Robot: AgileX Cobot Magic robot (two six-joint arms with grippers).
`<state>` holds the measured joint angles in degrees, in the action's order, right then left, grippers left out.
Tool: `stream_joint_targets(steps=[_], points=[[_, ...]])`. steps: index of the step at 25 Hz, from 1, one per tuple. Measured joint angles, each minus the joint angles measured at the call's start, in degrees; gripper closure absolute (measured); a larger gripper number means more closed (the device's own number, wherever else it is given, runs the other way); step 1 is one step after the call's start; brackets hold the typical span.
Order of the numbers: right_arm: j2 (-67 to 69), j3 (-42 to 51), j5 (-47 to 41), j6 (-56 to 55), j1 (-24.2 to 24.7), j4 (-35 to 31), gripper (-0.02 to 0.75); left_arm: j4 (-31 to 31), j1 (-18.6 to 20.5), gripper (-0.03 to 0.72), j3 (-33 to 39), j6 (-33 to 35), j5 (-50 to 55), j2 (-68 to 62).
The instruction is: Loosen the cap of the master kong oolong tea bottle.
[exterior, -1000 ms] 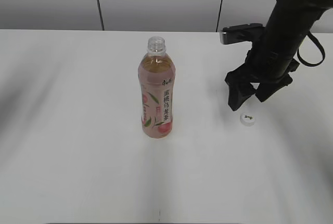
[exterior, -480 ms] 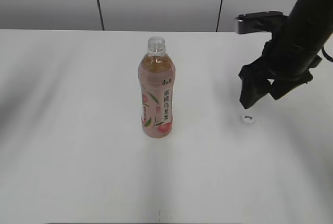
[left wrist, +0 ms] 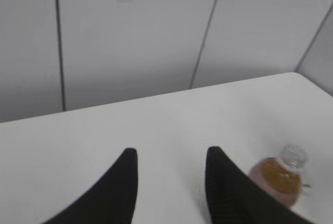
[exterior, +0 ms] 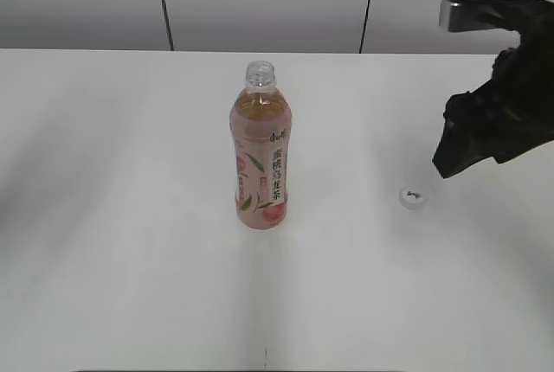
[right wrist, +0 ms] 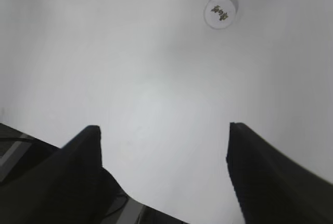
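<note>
right gripper (exterior: 472,151) has lifted toward 3 o'clock, jaws spread, empty. round white cap (exterior: 412,197) on matte table (exterior: 130,216). clear uncapped bottle (exterior: 260,151) upright. left gripper (left wrist: 169,174) open.

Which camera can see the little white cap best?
The right wrist view. There the cap is seen from above, lying on the table, big enough to show its dark mark. In the exterior view the cap is tiny, right of the bottle. The left wrist view misses it.

Even, diffuse brightness; soft shadows, slightly blurred wrist views.
</note>
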<state>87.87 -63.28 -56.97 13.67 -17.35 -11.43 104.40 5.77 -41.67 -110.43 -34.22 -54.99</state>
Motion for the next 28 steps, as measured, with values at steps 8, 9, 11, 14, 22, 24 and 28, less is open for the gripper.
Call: stream_joint_targets(steps=[8,9,11,14,22,24,28], points=[[-9.06,4.5,-1.74,-1.01,0.0,-0.02,0.206,0.04,0.0,0.467,4.13,-0.68,-5.57,0.78],[-9.41,4.92,-1.74,-1.08,0.0,-0.02,0.206,0.04,0.0,0.465,4.13,-0.47,-4.93,0.78],[-9.69,5.18,-1.74,-1.28,0.0,-0.02,0.207,0.04,-0.08,0.462,4.13,1.54,-4.62,0.82],[-9.69,5.18,-0.5,-1.46,0.0,-0.02,0.207,0.04,-1.47,0.457,4.13,10.59,-6.24,0.82],[-9.69,5.24,3.7,-1.56,0.0,-0.02,0.209,0.04,-4.59,0.452,4.13,45.93,-5.53,0.82],[-9.69,5.24,4.24,-1.56,0.0,-0.02,0.209,0.04,-4.65,0.452,4.13,51.53,0.24,0.82],[-9.69,5.24,5.13,-1.62,0.0,-0.02,0.209,-5.92,-4.76,0.449,4.17,51.06,24.89,0.71]])
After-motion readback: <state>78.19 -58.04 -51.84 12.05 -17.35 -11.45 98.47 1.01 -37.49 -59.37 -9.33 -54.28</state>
